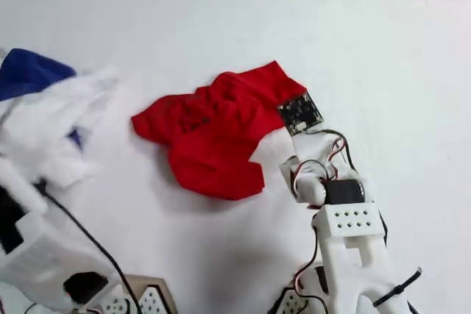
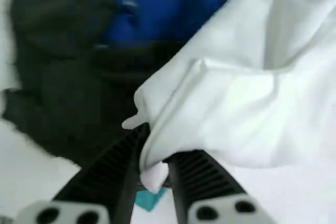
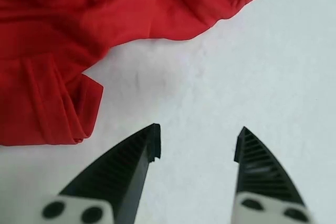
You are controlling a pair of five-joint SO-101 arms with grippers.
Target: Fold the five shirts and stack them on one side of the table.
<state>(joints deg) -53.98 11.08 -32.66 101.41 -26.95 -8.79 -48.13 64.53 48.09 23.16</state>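
Crumpled red shirt (image 1: 213,134) — long axis sideways across table (image 1: 397,49)

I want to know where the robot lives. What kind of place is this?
Probably a robot lab workbench, not a home: a plain white table, a wired robot arm, and a red shirt and white shirt waiting for folding.

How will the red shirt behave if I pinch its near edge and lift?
Likely floppy: the red shirt lies crumpled in soft folds, so it should drape from one pinch point. Pushed across the table, the thin cloth would probably bunch rather than slide.
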